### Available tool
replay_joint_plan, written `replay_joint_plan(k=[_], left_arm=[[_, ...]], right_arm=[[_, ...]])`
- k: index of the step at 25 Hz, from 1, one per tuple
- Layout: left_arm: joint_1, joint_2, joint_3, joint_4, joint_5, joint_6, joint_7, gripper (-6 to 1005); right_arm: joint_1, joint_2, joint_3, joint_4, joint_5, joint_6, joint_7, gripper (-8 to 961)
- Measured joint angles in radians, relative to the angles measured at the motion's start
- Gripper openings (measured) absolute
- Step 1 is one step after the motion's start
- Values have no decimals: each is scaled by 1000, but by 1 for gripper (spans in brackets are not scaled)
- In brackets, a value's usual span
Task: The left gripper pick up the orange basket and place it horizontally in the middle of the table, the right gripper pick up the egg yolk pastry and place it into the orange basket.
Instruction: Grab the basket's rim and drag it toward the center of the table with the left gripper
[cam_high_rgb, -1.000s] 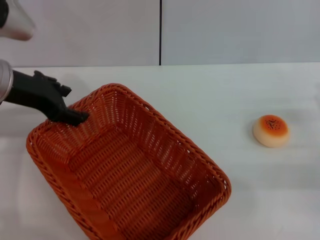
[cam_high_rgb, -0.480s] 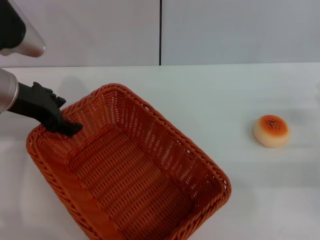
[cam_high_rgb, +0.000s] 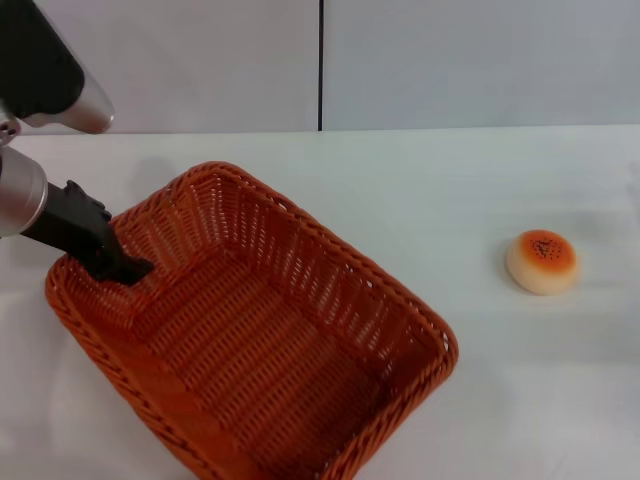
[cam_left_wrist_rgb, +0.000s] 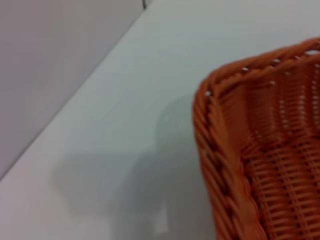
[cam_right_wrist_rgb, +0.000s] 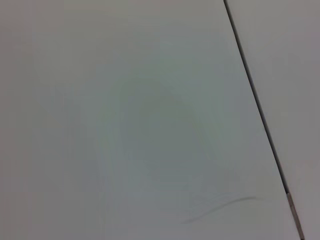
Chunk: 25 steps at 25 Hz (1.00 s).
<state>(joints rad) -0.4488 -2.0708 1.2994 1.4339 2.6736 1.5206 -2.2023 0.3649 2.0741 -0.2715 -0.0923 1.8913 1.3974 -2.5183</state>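
Observation:
The orange basket (cam_high_rgb: 345, 258) lies slantwise on the white table (cam_high_rgb: 450, 170), its long side running from the far left toward the near right, and it holds nothing. My left gripper (cam_high_rgb: 128, 268) comes in from the left on its silver arm and rests on the basket's far-left rim, its black tip reaching just inside the wall. The left wrist view shows that corner of the basket (cam_left_wrist_rgb: 220, 165) from close by. The egg yolk pastry (cam_high_rgb: 542, 261) sits alone on the table at the right, well apart from the basket. My right gripper is out of view.
A grey wall with a dark vertical seam (cam_high_rgb: 321, 65) stands behind the table. The right wrist view shows only a pale surface with a dark seam (cam_right_wrist_rgb: 260, 110). Bare tabletop lies between the basket and the pastry.
My left gripper has slid along the basket's rim toward the left and nearer to me. The basket has shifted slightly, its right corner moving away from me. The pastry has stayed put.

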Motion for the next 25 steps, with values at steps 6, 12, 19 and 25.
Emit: replay_joint_plan(k=[6,12,19,25], left_arm=[[1,-1,63,31,38,12,-36,486],[11,-1,76,108,42,14,-105,333],[0,-2,71,138,36,12,-245,276],[-22,-2,58,120,40,10,-435,231]], right_arm=[[3,-1,0,-6,0,-18,-1,579],[3,0,0,-15,0,-18,-1,579],[1,-3,10,-61,0,-20,13,578],[7,-6,44,-147,0,-39,78,578]])
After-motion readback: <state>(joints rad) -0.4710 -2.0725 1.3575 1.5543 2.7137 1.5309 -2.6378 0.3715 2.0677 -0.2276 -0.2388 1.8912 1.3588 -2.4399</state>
